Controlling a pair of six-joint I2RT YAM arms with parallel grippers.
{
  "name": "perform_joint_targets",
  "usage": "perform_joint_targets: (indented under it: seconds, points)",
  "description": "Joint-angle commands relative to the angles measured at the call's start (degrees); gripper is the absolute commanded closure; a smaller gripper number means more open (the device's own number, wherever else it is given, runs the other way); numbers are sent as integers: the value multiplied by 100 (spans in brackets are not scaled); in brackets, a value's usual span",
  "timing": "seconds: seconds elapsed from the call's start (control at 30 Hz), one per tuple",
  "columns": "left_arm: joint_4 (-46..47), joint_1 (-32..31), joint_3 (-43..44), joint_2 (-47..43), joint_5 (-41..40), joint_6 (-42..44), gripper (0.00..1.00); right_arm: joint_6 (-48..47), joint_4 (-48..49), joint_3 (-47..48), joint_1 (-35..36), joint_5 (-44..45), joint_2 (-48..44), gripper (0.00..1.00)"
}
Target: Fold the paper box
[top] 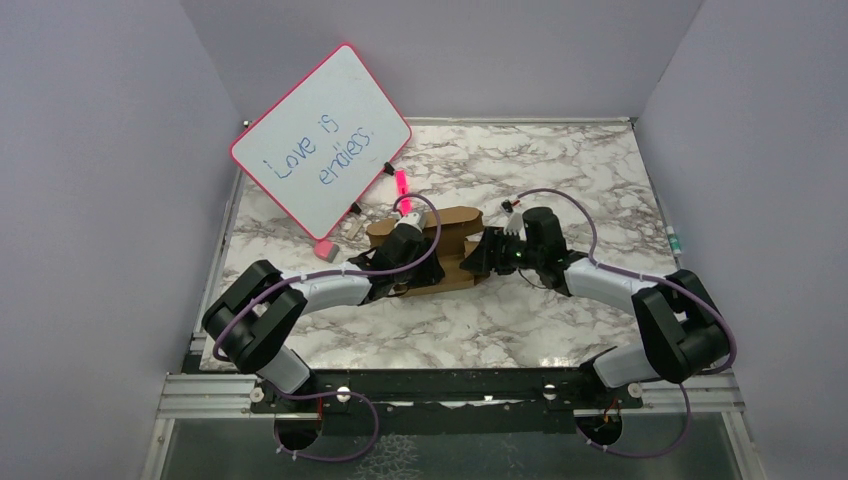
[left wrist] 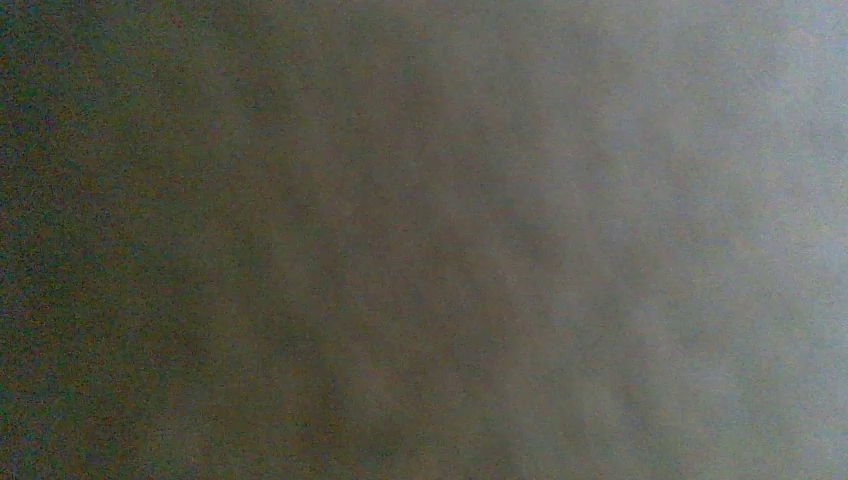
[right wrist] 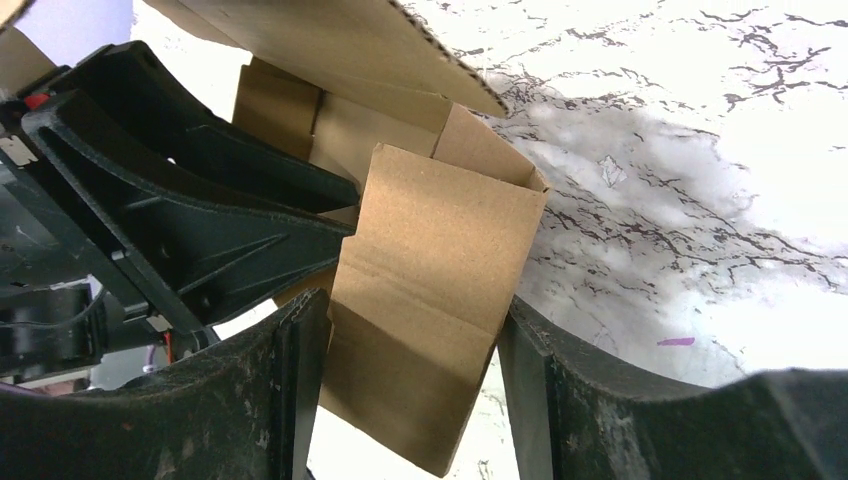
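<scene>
Mid-fold. The paper box [top: 455, 220] lies on the counter [top: 520, 310] just in front of the whiteboard [top: 320, 140]. Right end effector [right wrist: 410, 310] appears open, straddling a flap [right wrist: 430, 250]. Left end effector [top: 400, 268]: camera blocked, partly open. Next move, in my judgement: close on the flap and crease it inward.

paper box [top: 450, 222]: one
whiteboard [top: 322, 140]: one
marble table [top: 560, 320]: one
arms: two, left arm [top: 320, 290], right arm [top: 615, 285]
grippers: two, left gripper [right wrist: 345, 212], right gripper [right wrist: 412, 330]
pink items [top: 400, 183] near whiteboard: two
</scene>
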Motion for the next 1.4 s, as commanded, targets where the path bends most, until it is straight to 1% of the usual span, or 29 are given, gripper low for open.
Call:
perform_joint_targets:
  seconds: [0.0, 0.2, 0.77, 0.9, 1.1, 1.17, 1.37]
  points:
    - [-131, -29, -12, -52, -224, 74, 54, 258, 241, -20, -101, -156, -267, 35]
    - [-175, -33, -12, -67, -273, 103, 54, 378, 341, -115, -255, -411, -392, 33]
    - [-223, -38, 24, 20, -318, 120, 54, 838, 998, -399, -614, -1439, -528, 26]
    - [-225, -38, 35, 46, -311, 120, 54, 967, 1220, -485, -679, -1717, -522, 25]
    - [-237, -38, 31, 13, -300, 111, 54, 1062, 1508, -596, -695, -1810, -362, 25]
    - [-241, -38, 41, 0, -306, 111, 54, 1022, 1447, -588, -690, -1687, -280, 28]
    - [-250, -38, 33, -46, -291, 103, 54, 797, 1150, -441, -695, -1340, -42, 43]
